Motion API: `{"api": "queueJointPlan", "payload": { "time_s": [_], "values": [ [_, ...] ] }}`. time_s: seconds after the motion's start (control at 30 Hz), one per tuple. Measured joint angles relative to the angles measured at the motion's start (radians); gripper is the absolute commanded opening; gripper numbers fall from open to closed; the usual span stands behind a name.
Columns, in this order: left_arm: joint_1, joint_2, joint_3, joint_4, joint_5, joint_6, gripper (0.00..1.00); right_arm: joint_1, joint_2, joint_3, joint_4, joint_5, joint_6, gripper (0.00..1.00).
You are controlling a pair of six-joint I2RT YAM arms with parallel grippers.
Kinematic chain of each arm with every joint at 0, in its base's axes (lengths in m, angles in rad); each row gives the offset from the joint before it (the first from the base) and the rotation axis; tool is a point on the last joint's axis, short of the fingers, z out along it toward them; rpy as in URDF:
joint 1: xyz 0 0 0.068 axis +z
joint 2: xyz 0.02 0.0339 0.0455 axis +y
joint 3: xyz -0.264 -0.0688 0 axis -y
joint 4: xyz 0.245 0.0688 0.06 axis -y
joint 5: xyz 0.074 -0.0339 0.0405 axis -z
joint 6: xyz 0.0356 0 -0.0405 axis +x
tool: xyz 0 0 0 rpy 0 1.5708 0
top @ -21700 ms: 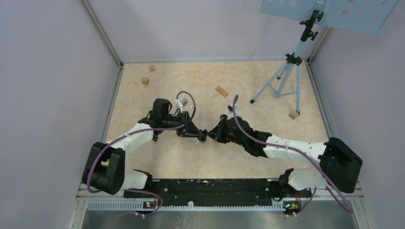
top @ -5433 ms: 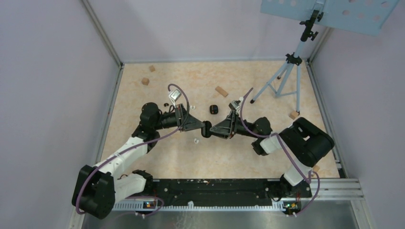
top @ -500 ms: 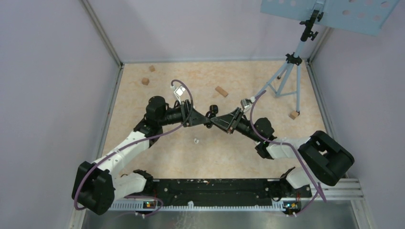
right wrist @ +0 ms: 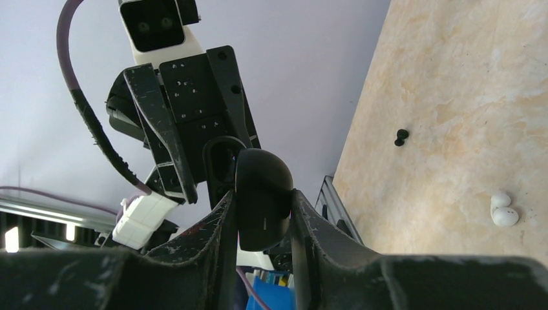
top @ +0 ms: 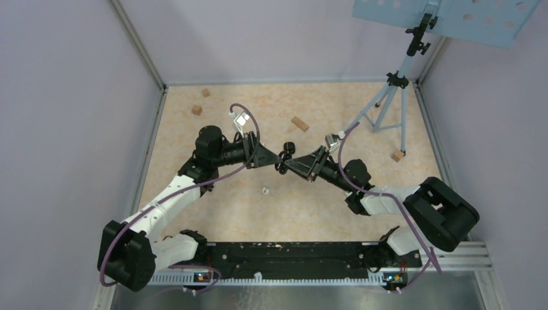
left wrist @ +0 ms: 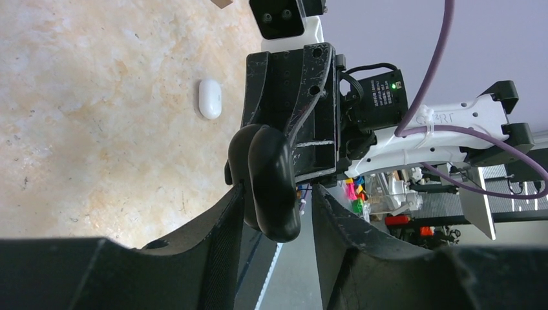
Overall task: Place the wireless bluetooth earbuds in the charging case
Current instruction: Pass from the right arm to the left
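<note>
Right wrist view: the right gripper is clamping the black case, its lower end showing between the fingers, while the left gripper is straddling it, fingers apart.

Two wooden blocks lay near the far left corner of the beige marbled counter. A third block sat mid-back. A fourth block rested just beside a foot of the tripod, which carried a pale blue perforated panel.

White arms with black joints trail purple cables; left claw and right claw are scuffed black.
</note>
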Motion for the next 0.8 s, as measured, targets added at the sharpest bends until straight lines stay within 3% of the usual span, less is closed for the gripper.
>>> {"api": "queueJointPlan", "payload": {
  "time_s": [0.5,0.57,0.67,0.8],
  "values": [
    [0.000,0.000,0.000,-0.029,0.003,0.000,0.26,0.000,-0.002,-0.001,-0.008,0.000,-0.006,0.00],
    [0.000,0.000,0.000,-0.030,0.003,0.000,0.27,0.000,-0.003,-0.001,-0.012,0.000,-0.007,0.00],
    [0.000,0.000,0.000,-0.031,0.003,0.000,0.39,0.000,-0.006,-0.001,-0.016,0.000,-0.008,0.00],
    [0.000,0.000,0.000,-0.030,0.011,0.000,0.40,0.000,-0.006,-0.001,-0.021,0.000,-0.008,0.00]
  ]
}}
